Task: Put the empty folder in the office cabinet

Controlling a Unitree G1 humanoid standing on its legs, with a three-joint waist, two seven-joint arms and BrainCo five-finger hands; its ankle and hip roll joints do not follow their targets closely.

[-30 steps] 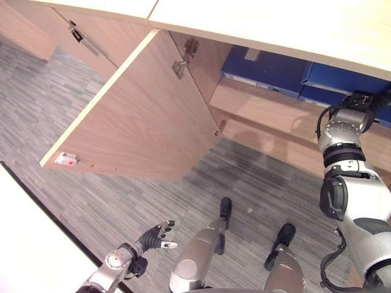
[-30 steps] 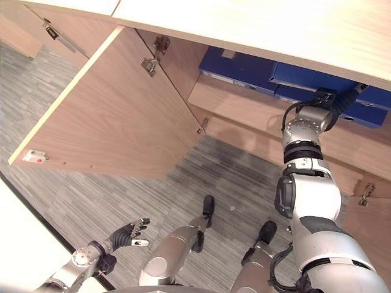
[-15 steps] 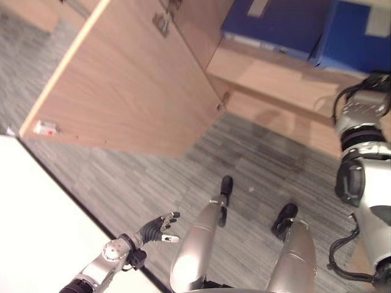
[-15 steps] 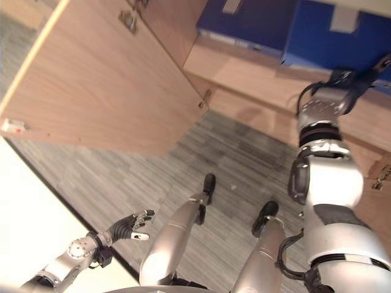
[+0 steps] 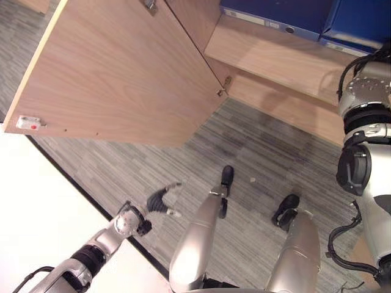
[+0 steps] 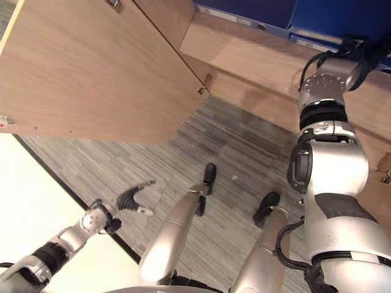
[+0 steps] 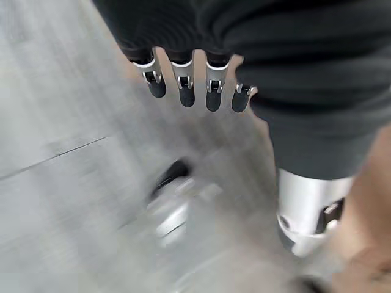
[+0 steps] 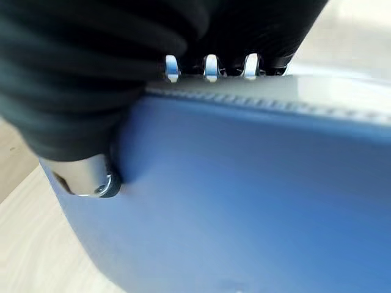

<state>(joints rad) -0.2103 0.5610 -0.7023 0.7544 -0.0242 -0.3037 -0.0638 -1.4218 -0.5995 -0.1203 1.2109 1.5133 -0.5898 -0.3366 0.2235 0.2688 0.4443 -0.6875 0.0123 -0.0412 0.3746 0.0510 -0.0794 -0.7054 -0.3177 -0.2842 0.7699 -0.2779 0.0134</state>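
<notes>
While the white table takes up the lower left corner of the head views, the left hand hangs just past its dark edge, low over the grey striped carpet. Its wrist view shows the silver, dark-tipped fingers hanging straight and relaxed in a row, spread loosely and holding nothing, with carpet beyond them.

Above and behind that hand, the cabinet door stands swung open toward the robot's left, a small white catch with a red dot near its outer corner and a metal hinge where it meets the carcass. To the right of the door, the office cabinet shows a light wooden shelf, and blue folders lie on it, one further left and another toward the right edge.

At the far right, the right arm reaches up into the cabinet, and the right hand sits against the blue folder at the shelf's right end. From its own wrist view, the fingers curl over the top edge of the folder while the thumb presses on its broad blue face, so the hand is clamped on it. Pale wood of the shelf shows beneath and beside the folder, which sits inside the cabinet.
</notes>
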